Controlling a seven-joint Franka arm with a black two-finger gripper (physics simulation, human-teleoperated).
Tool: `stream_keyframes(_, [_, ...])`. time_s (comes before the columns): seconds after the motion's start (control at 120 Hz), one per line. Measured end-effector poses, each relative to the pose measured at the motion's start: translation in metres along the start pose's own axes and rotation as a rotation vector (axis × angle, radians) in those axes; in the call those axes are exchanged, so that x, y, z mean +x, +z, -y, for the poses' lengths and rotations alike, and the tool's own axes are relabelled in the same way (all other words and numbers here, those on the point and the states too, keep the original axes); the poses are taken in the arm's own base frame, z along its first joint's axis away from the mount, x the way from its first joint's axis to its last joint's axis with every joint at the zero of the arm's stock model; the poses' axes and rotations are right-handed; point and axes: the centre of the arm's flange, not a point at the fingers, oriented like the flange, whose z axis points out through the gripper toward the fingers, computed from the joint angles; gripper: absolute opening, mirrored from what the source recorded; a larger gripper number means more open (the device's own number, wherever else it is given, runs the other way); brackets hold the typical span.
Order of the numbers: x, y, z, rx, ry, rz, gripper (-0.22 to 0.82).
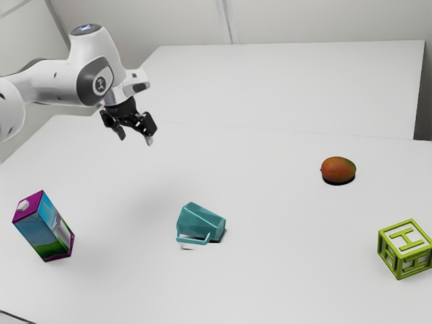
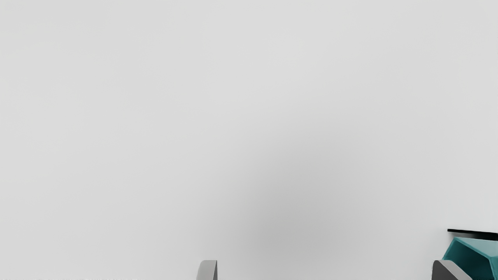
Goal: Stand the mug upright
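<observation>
The teal mug (image 1: 200, 221) lies on its side on the white table, its handle low on the side facing the exterior camera. My gripper (image 1: 136, 138) hangs well above the table, up and to the exterior view's left of the mug, apart from it. In the wrist view the gripper (image 2: 324, 270) stands open, fingertips wide apart with nothing between them. Part of the mug (image 2: 476, 252) shows there beyond one fingertip, which overlaps its dark open mouth; the rest is cut off.
A purple and blue carton (image 1: 44, 227) stands at the exterior view's left. Toward the exterior view's right are a reddish mango (image 1: 338, 169) and a green letter block (image 1: 406, 249). All rest on the white table (image 1: 270, 283).
</observation>
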Motion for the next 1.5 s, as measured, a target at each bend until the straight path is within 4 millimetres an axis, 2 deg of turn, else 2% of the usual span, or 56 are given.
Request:
stream_keyframes(0.125, [-0.016,0.007,0.001,-0.053,-0.034,0.015,0.6])
stream_keyframes(0.242, [-0.034,0.032,0.0,-0.223,-0.142,0.072,0.6])
stream_keyframes(0.375, [-0.048,0.077,-0.001,-0.394,-0.258,0.175,0.6])
stream_keyframes(0.442, [-0.049,0.095,-0.013,-0.458,-0.281,0.217,0.6])
stream_keyframes(0.533, [-0.048,0.11,-0.035,-0.526,-0.284,0.263,0.6])
stream_keyframes(0.608, [-0.048,0.123,-0.045,-0.564,-0.29,0.295,0.6])
stream_keyframes(0.792, [-0.049,0.136,-0.052,-0.625,-0.302,0.322,0.6])
stream_keyframes(0.942, [-0.05,0.162,-0.054,-0.69,-0.337,0.356,0.6])
stream_keyframes(1.208, [-0.052,0.184,-0.062,-0.797,-0.351,0.381,0.6])
stream_keyframes(1.5, [-0.055,0.188,-0.071,-0.876,-0.314,0.388,0.6])
